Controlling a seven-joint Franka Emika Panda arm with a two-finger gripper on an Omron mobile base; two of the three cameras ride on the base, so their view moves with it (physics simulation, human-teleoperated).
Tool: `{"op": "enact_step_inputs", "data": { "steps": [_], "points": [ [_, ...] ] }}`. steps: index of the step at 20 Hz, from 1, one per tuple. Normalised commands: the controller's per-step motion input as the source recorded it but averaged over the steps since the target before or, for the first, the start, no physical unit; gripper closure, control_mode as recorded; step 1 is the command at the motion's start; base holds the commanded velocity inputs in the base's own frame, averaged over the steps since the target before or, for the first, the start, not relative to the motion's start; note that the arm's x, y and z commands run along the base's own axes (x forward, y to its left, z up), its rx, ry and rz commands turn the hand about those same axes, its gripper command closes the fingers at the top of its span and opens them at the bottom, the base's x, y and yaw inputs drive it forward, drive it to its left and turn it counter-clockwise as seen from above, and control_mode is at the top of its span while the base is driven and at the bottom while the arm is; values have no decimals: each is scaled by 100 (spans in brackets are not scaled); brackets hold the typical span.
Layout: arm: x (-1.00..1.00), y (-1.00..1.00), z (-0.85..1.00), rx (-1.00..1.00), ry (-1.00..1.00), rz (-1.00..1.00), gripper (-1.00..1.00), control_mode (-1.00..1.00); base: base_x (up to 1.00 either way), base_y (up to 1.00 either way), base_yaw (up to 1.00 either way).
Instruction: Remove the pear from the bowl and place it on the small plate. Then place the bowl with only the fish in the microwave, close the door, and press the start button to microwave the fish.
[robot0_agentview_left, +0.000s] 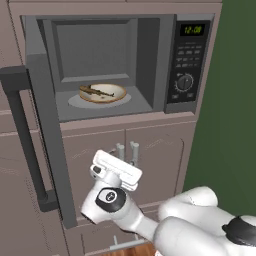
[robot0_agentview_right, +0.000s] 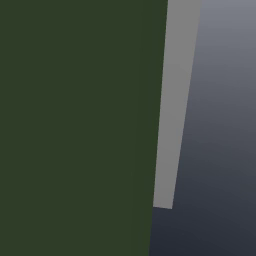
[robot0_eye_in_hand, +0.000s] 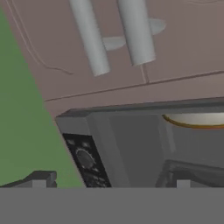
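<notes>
Microwave (robot0_agentview_left: 120, 65): above the hand, cavity exposed, control panel on its right side.
Door (robot0_agentview_left: 47, 135): swung wide, up and to the left of the hand, dark bar handle on its outer face.
Bowl (robot0_agentview_left: 103, 93): on the cavity floor, above the hand, fish (robot0_agentview_left: 96, 91) lying in it; no pear in it.
Gripper (robot0_agentview_left: 127, 154): below the cavity, in front of the cabinet handles (robot0_eye_in_hand: 113, 33), fingers wide open, holding nothing.
Step, judged: closing the door. Reach left behind its free edge, push in a steady arc, keep clear of the bowl.
</notes>
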Motion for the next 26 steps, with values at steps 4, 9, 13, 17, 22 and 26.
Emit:
{"op": "enact_step_inputs", "data": {
  "steps": [4, 9, 13, 17, 22, 26],
  "points": [
    [-38, 100, 0, -7, 0, -8, -100, -100, 0, 0, 0],
    [-15, 100, -24, -11, -1, -6, -100, -100, 0, 0, 0],
    [-26, 66, -41, -10, 0, 0, -100, -100, 0, 0, 0],
    [-33, 59, -14, -3, 0, 1, -100, -100, 0, 0, 0],
    [-35, 71, 2, 0, -10, -1, -100, -100, 0, 0, 0],
    [-10, 56, 31, 3, -10, -7, -100, -100, 0, 0, 0]
  ]
}}
